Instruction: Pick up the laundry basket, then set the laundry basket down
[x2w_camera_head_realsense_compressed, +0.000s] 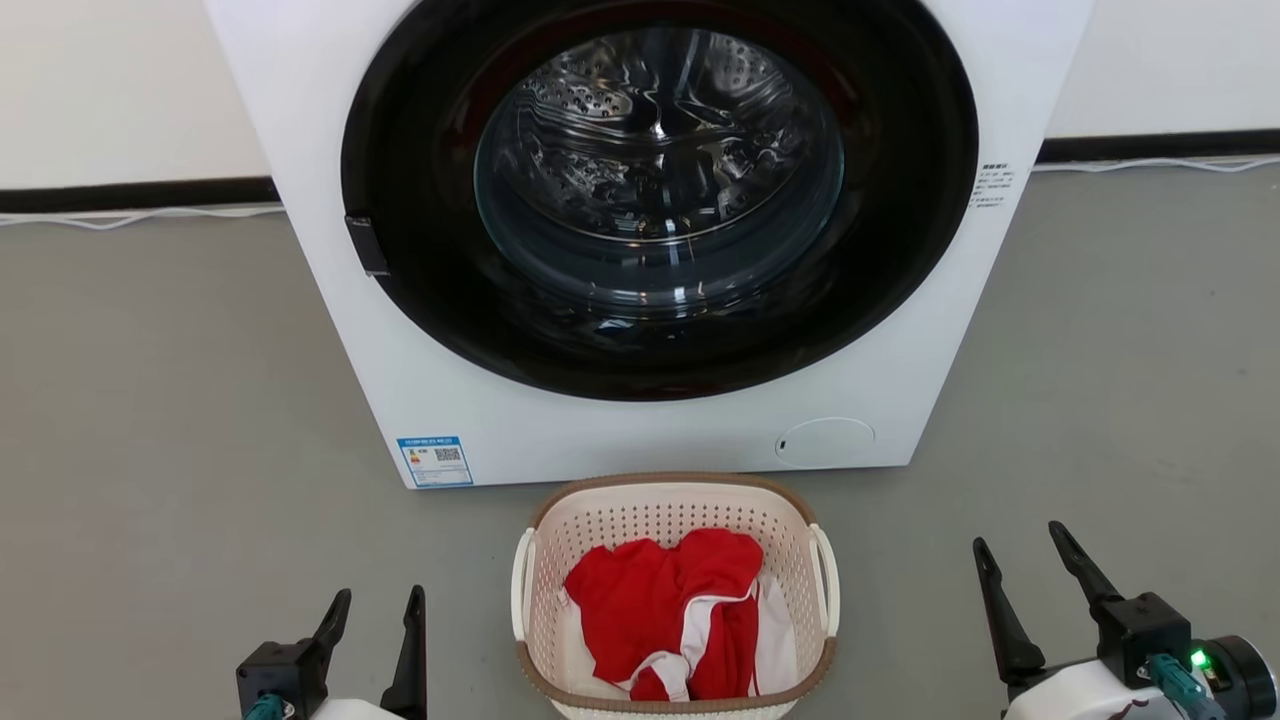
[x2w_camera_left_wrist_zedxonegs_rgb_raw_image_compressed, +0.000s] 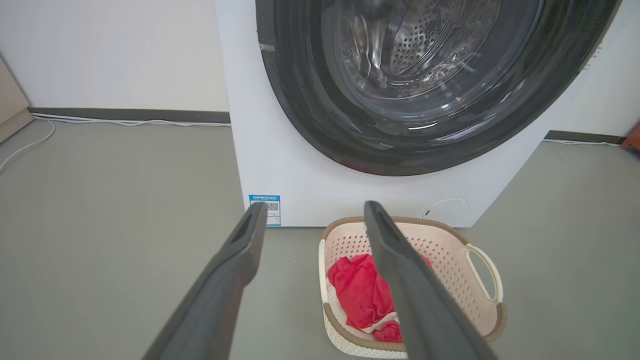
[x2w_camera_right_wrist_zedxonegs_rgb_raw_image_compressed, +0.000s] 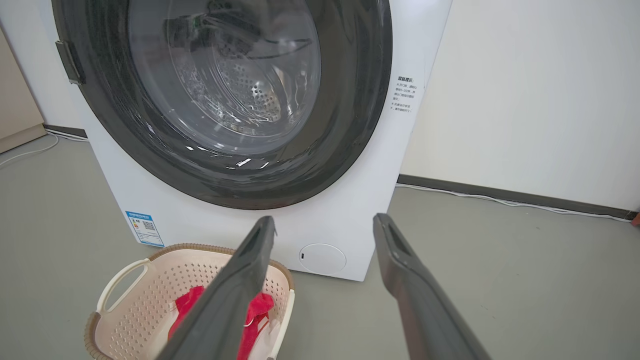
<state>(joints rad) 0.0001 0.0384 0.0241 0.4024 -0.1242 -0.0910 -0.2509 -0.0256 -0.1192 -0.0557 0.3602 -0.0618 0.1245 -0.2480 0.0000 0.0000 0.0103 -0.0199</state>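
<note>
The laundry basket (x2w_camera_head_realsense_compressed: 665, 515) is sitting on the floor (x2w_camera_head_realsense_compressed: 150, 400) between the two hands, just in front of the washer (x2w_camera_head_realsense_compressed: 300, 150), with a red garment (x2w_camera_head_realsense_compressed: 650, 590) lying inside. The left hand (x2w_camera_head_realsense_compressed: 380, 597) is hovering with its fingers standing apart and nothing between them. The right hand (x2w_camera_head_realsense_compressed: 1018, 537), off the basket's other flank, is likewise spread and empty. Neither is touching the basket.

The step in hand is looking like the approach for a two-sided lift. To do it well, each hand is probably needing to come inward and down to the white loop nearest it — the left handle (x2w_camera_head_realsense_compressed: 520, 585) for the left hand, the right handle (x2w_camera_head_realsense_compressed: 828, 580) for the right — and close on both at matching height. Raising evenly matters: a lopsided pull is risking a tipped basket and spilled cloth. The washer is standing close beyond the fingertips, so reaching forward deserves care.
</note>
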